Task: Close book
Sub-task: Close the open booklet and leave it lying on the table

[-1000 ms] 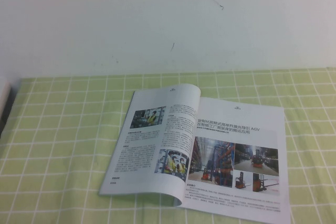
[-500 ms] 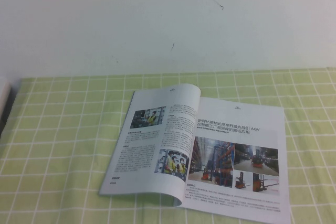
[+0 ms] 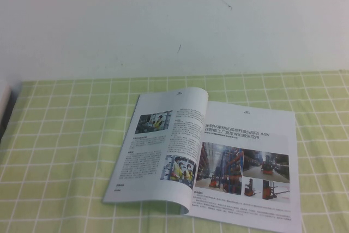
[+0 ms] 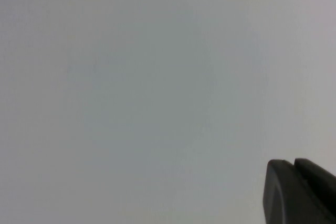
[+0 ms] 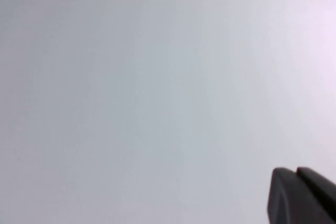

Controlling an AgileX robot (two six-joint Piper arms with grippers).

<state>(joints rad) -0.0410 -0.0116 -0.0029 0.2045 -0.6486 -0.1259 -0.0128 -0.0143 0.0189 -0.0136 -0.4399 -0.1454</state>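
Book [image 3: 240, 159] open, spine [image 3: 197, 156] near-to-far; left pincer [image 4: 299, 192], right pincer [image 5: 302, 195] seemingly off-table.

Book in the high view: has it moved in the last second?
No. The book sits on the same tablecloth squares. Left gripper and right gripper, outside that view, face blank pale surfaces.

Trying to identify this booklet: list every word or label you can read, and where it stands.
"AGV": end of the headline on the right page of the open book.
Rest of the headline, body text, page headers: too small to read.
Left pincer, right pincer: outside the high view, facing blank white; no text.
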